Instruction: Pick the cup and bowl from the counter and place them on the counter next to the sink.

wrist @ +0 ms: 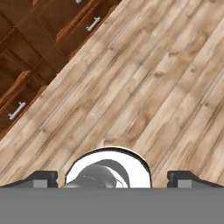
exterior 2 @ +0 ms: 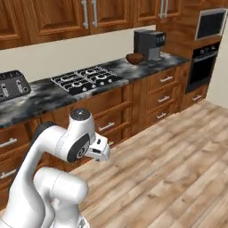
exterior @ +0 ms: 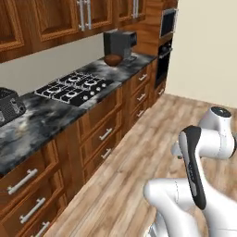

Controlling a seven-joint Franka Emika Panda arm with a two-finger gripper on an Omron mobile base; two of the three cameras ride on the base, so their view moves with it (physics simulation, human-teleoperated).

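At the far end of the desk [exterior: 46, 122], you can see the bowl [exterior: 112, 59], reddish-brown and round, sitting on the dark marble just in front of a black coffee machine [exterior: 119, 43]. From the right base view the same bowl [exterior 2: 135, 58] stands just to the left of the coffee machine [exterior 2: 149, 43], touching the desk [exterior 2: 49, 95] and apart from the gas stove [exterior 2: 84, 79]. The stove [exterior: 74, 87] lies between the bowl and a dark toaster [exterior: 10, 106], which sits at the near left end of the marble; the toaster [exterior 2: 12, 84] shows again at the left edge of the right base view.

Your arm is folded over the wooden floor [exterior: 139, 157], well apart from the desk and from the bowl. The hand looks almost straight down: in the hand view you see floor planks [wrist: 144, 87] running diagonally and, at the upper left, wooden drawer fronts [wrist: 30, 52] with metal handles. The fingers [wrist: 112, 178] stand wide, one tip at each bottom corner [wrist: 41, 178], with nothing between them.

Beyond the coffee machine a built-in oven [exterior 2: 202, 67] is set into a tall cabinet, with a microwave [exterior 2: 210, 24] above it. Wooden upper cabinets [exterior 2: 89, 18] run along the wall over the desk, and drawers [exterior: 104, 134] with bar handles fill the cabinets beneath it.
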